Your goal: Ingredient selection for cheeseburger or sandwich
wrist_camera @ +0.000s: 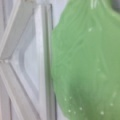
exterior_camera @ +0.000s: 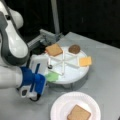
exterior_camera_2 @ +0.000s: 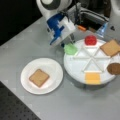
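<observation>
The gripper (exterior_camera_2: 67, 42) is at the rim of the round divided tray (exterior_camera_2: 75, 72), just above and beside the green lettuce piece (exterior_camera_2: 70, 49). Whether its fingers are closed or open I cannot tell, because the blue and white gripper body hides them. The lettuce lies at the tray's edge, on the side toward the arm; in a front view (exterior_camera: 52, 76) its longer side seems to run along the rim. In the wrist view the lettuce (wrist_camera: 87, 62) is a pale green, slightly wrinkled sheet beside the tray's white ribs.

In the other compartments lie a toast square (exterior_camera_2: 110, 47), a red tomato (exterior_camera_2: 90, 40), a dark patty (exterior_camera_2: 114, 68) and a yellow cheese square (exterior_camera_2: 92, 78). On the white paper plate (exterior_camera_2: 51, 68) near the tray lies one toast square (exterior_camera_2: 38, 77), flat, with nothing on top.
</observation>
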